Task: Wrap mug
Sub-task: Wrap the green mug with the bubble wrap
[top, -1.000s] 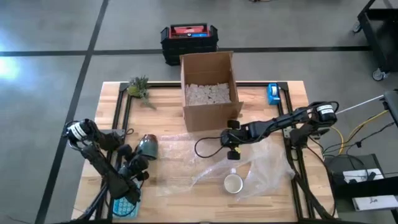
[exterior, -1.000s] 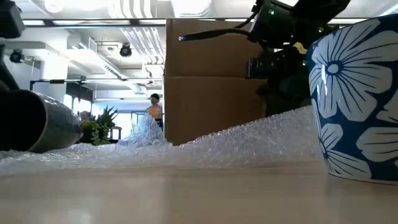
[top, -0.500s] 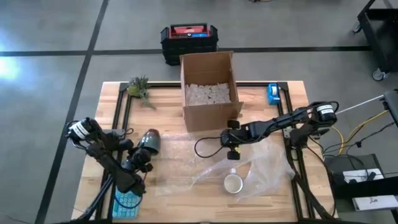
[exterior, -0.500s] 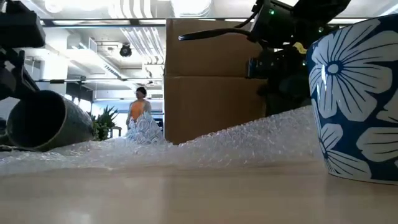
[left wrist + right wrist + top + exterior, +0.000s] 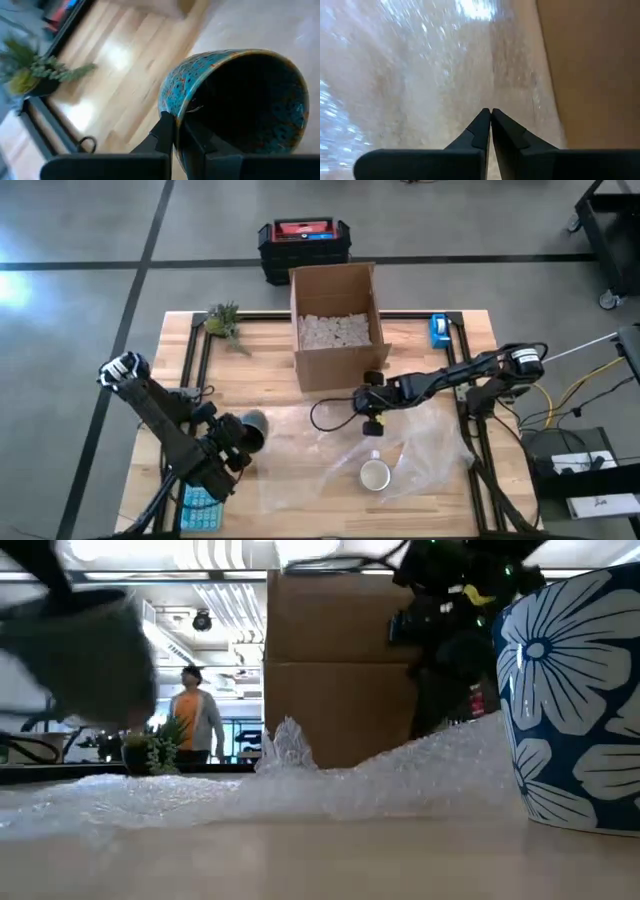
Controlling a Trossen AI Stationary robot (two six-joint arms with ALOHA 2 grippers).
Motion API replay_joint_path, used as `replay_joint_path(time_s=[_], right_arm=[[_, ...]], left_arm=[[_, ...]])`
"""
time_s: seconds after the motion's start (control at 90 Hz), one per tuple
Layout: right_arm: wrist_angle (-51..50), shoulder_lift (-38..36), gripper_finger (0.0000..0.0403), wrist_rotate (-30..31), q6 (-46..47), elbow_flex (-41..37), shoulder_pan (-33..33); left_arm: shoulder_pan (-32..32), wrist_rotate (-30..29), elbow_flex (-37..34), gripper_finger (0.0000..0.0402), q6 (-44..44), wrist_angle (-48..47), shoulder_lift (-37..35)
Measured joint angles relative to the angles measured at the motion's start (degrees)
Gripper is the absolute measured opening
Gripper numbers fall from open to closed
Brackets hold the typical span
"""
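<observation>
A teal speckled mug (image 5: 235, 95) with a dark inside hangs tilted above the table's left half (image 5: 252, 423), and my left gripper (image 5: 177, 122) is shut on its rim. It shows blurred at the upper left of the low view (image 5: 80, 660). A clear bubble-wrap sheet (image 5: 420, 445) lies across the table's middle and right. My right gripper (image 5: 372, 423) stands at the sheet's far edge, in front of the box, with its fingers together (image 5: 491, 111). A white mug (image 5: 375, 475) stands upright on the wrap. My left gripper pinches the mug's rim (image 5: 176, 107), one finger outside the wall and one inside the mouth. The mug is lifted clear of the table and tilted, its mouth turned toward the wrist camera. My right gripper is shut at the bubble wrap's far edge (image 5: 470, 90). The fingertips hide the place of contact. In the low view the sheet rises in a slope (image 5: 440, 745) toward this gripper.
An open cardboard box (image 5: 335, 325) with filler stands at the far middle. A small plant (image 5: 225, 320) is at the far left and a blue tape dispenser (image 5: 438, 330) at the far right. A blue flowered mug (image 5: 575, 700) stands close up at the right of the low view.
My left gripper has lifted the teal mug off the table, where it lay on its side, and carried it a little toward the table's right and near edge. The mug now hangs clear and tilted. The bubble wrap's raised crest has shifted toward the right.
</observation>
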Motion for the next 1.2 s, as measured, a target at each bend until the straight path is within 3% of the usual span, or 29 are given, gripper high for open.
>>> replay_joint_path(time_s=[0.1,0.211,0.322,0.422,0.6,0.9,1.044,1.2], right_arm=[[-3.0,-4.22,0.0002,-2.3,0.01,0.93,0.96],[-6.05,-11.04,0.0002,-6.31,1.7,-0.28,2.21],[-8.92,-17.94,0.0002,-6.57,5.16,-2.59,3.63],[-9.12,-23.45,0.0002,-6.53,9.46,-5.63,4.78],[-9.04,-28.72,0.0002,-6.44,16.14,-11.28,7.57],[-6.03,-28.37,0.0002,-5.5,21.49,-17.16,11.47],[-5.15,-28.3,0.0002,-5.52,21.67,-17.12,12.1],[-4.1,-28.3,0.0002,-5.51,21.6,-17.08,12.1]], left_arm=[[3.99,-1.48,3.46,0.0,11.19,9.09,-0.2],[10.3,-0.05,3.44,0.0,29.53,26.52,0.77],[17.89,6.45,2.29,0.0,44.76,42.22,3.51],[24.36,13.5,2.36,0.0,52.85,47.59,6.91],[32.24,21.83,4.46,0.0,59.08,47.87,12.36],[36.45,33.67,8.05,0.0,65.52,51.32,19.27],[36.56,31.57,8.15,0.0013,65.82,52.14,19.98],[36.67,30.72,8.29,0.0066,65.75,54.26,18.92]])
